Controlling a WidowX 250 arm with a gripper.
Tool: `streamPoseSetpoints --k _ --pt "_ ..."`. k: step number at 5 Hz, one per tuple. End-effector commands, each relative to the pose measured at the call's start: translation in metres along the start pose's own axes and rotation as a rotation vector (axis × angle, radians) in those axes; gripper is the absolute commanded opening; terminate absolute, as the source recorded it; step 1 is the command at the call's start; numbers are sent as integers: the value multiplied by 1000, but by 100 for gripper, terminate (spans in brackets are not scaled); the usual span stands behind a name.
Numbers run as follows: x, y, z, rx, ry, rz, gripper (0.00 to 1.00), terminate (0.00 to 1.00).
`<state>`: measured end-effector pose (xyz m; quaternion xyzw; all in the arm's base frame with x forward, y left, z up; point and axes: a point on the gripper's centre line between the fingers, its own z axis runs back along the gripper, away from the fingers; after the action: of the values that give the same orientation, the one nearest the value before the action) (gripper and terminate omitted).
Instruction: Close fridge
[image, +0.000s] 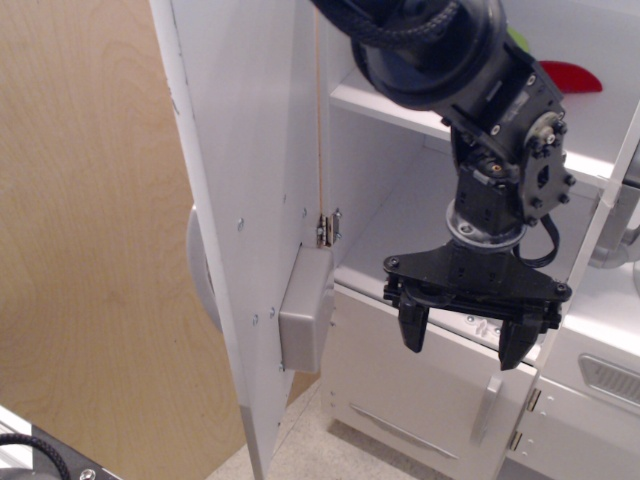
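Note:
The fridge is a tall white cabinet, and its large door stands wide open. I see the door's inner face, with a grey box fixed low on it and a metal hinge beside it. White shelves show inside. My black gripper hangs open and empty in front of the lower fridge compartment, to the right of the door and not touching it. The door's curved grey handle partly shows past its left edge, on its far side.
A light-wood panel fills the left. Below the compartment is a shorter white door with a small grey handle. A red object lies on the upper shelf. A white unit with a grey panel stands at right.

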<state>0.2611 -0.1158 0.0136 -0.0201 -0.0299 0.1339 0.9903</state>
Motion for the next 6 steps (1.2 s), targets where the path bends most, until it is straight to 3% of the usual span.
streamPoseSetpoints --k 1,4,6 --pt "0 0 0 0 0 0 100 0" --pt "-48 43 17 -8 17 -98 100 0" --pt "-69 84 44 12 -2 -135 100 0"
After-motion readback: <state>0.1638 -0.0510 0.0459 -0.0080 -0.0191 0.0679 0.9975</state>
